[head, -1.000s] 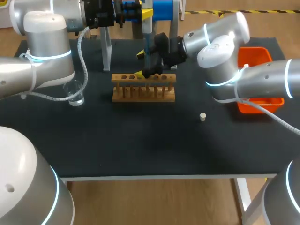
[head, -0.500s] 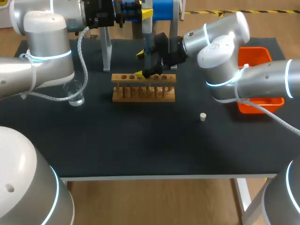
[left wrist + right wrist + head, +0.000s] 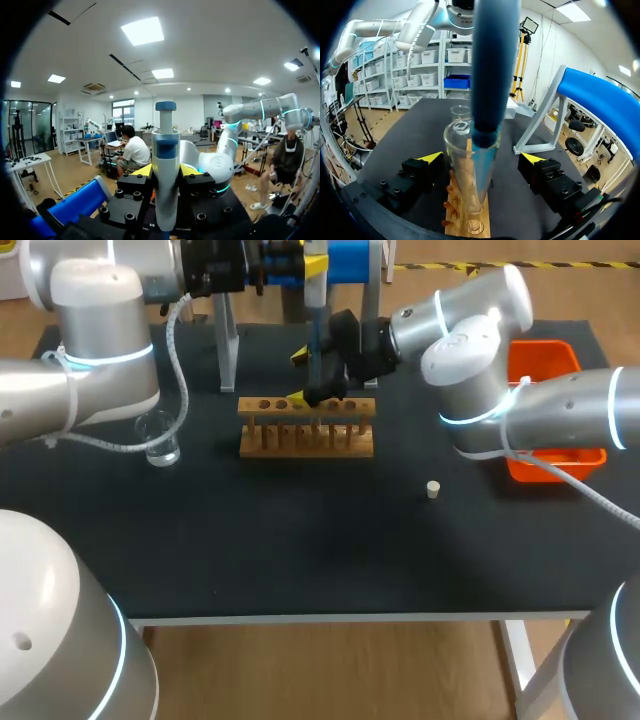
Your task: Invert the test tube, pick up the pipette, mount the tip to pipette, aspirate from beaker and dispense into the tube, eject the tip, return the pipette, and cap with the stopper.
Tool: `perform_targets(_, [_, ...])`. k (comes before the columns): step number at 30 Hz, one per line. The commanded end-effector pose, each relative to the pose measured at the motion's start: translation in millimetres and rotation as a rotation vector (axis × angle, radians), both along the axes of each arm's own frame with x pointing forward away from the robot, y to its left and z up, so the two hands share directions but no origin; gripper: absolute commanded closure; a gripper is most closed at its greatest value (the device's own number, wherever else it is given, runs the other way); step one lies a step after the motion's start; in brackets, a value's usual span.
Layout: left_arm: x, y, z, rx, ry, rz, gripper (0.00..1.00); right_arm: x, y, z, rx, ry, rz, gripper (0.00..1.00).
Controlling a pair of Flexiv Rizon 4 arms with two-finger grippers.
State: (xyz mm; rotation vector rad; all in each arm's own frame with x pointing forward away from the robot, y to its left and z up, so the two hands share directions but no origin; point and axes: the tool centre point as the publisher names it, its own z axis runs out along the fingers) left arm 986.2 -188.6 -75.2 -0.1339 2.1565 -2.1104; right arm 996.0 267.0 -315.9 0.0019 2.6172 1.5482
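pipette (image 3: 495, 65) tip-down in test tube (image 3: 460, 172)

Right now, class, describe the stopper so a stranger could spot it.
Start at the wooden rack in the middle of the black table. Between it and the orange bin, nearer the front edge, stands the stopper. It is the only small cream plug, touching nothing.

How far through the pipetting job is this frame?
Done: the test tube is mouth-up at the rack, and the left claw holds the pipette with a tip mounted. In hand: the tip sits inside the tube's mouth, apparently dispensing. Remaining: ejecting the tip, returning the pipette, capping; the stopper lies on the table.
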Motion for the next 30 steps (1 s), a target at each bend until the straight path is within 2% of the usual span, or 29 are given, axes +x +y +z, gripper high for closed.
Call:
perform_targets(1, [-2.7, -1, 6.0, 0.007, -0.002, 0.006, 1.00, 0.4, -1, 1, -0.001, 0.001, 0.003, 0.00])
perform_targets(30, [-10.4, -7, 32.9, 0.024, -0.026, 0.013, 1.00, 0.4, -1, 1, -0.001, 0.001, 0.003, 0.00])
